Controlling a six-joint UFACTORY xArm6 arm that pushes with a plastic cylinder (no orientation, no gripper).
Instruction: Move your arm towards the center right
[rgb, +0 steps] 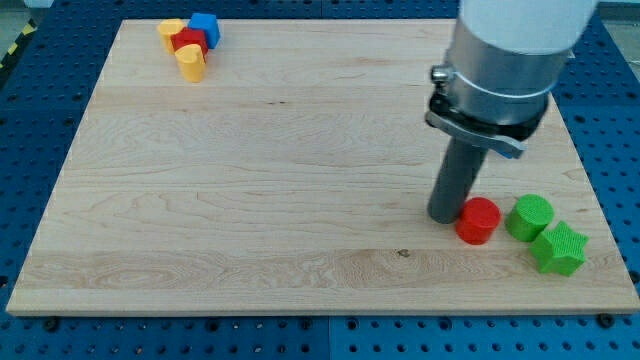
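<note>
The wooden board (250, 170) fills the view. There is no pincer here, only a dark rod; my tip (445, 216) rests at the board's four o'clock, touching the red cylinder (478, 220) at its nine o'clock side. Beyond, toward three o'clock, sit a green cylinder (529, 216) and a green star (559, 249). At eleven o'clock cluster a blue block (205, 27), a red block (188, 40) and two yellow blocks (190, 62).

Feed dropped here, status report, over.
My tip low right, touching red cylinder. Green cylinder, green star just right. Centre right not reached.
</note>
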